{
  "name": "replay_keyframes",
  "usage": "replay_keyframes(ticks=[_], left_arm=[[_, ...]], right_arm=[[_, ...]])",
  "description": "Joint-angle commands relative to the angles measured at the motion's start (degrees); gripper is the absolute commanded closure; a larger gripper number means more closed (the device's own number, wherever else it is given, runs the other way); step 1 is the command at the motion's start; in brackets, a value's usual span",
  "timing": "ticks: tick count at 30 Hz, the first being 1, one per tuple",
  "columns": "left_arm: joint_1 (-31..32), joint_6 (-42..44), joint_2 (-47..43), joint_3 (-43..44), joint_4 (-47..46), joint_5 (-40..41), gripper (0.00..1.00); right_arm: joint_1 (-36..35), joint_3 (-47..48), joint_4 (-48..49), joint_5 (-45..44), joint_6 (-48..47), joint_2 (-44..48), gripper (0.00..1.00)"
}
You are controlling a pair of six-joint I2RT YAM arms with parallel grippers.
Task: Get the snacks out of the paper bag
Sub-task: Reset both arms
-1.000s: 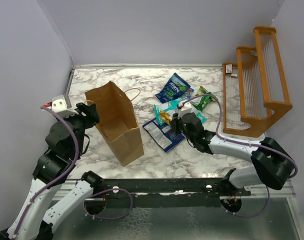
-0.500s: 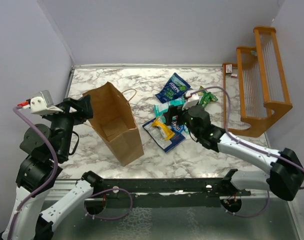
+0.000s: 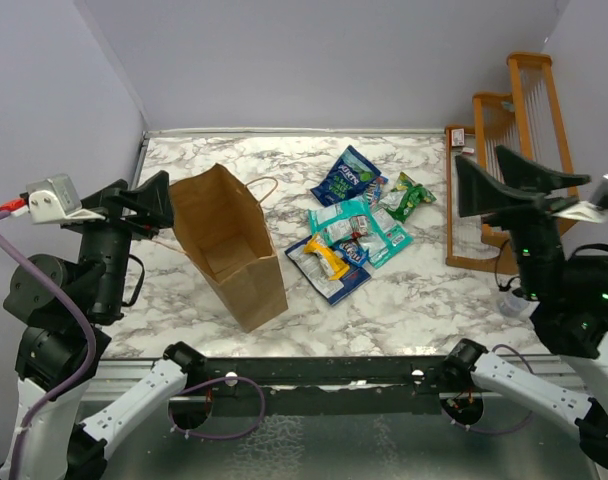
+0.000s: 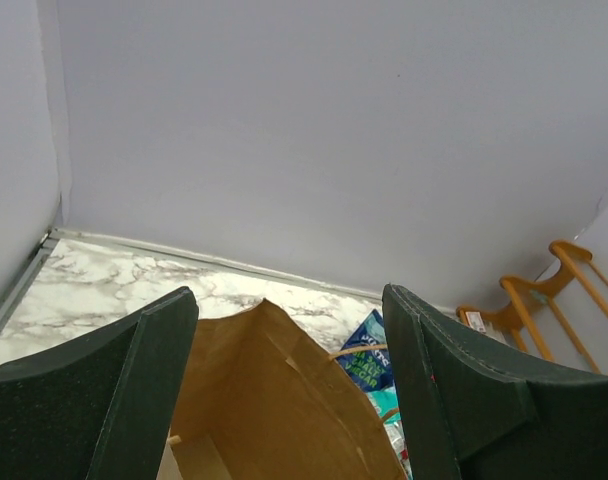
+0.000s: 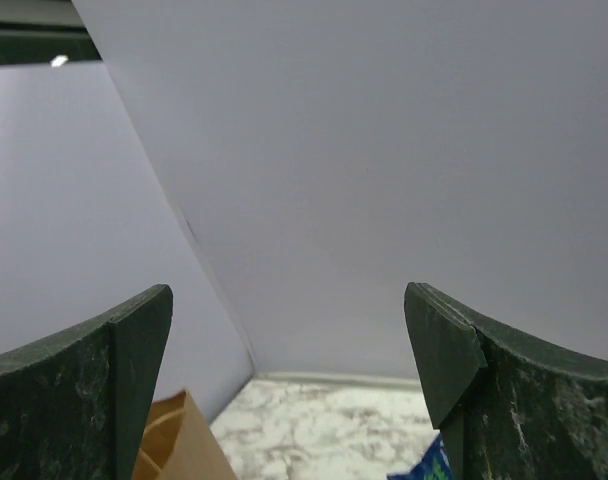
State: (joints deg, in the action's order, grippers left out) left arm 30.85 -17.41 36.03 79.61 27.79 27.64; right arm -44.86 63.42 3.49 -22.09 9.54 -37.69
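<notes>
Both grippers are up in the air and hold nothing. The left gripper [image 3: 149, 203] has its two fingers wide apart. The paper bag [image 3: 229, 250] stands upright on the counter [image 3: 414, 295], just to the right of this gripper and a bit below it. The bag's mouth is open and faces up. One finger is very close to the bag's top edge, but I cannot tell if it touches. From the left gripper's own camera, the bag's open top [image 4: 274, 400] sits low between the two fingers.

The right gripper [image 3: 482, 162] is lifted high on the right side. Its fingers are wide apart too. The wooden rack [image 3: 529, 215] is right behind it. The snacks [image 3: 349, 235] lie flat on the counter, down and to the left of this gripper and well apart from it. They are outside the bag, between the two grippers.

A blue packet [image 3: 346, 178] is the far one. A green packet [image 3: 404, 197] lies nearest the right gripper. A teal packet [image 3: 369, 225] is in the middle of the pile. A yellow packet [image 3: 327, 262] rests on a flat dark blue packet [image 3: 334, 285], the one closest to the bag.
</notes>
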Motion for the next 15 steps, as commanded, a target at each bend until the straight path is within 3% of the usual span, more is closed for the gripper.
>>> replay_keyframes(ticks=[1,15], left_arm=[[-0.08,-0.52,-1.54,-1.74,-1.90,-1.05,0.23],[-0.09,-3.24,-3.14,-6.05,-1.01,-0.48,0.23]], right_arm=[[0.06,4.58,-1.73,1.91,-5.26,-0.70,0.01],[0.05,5.15,-3.59,-3.14,-7.79,-2.16,0.01]])
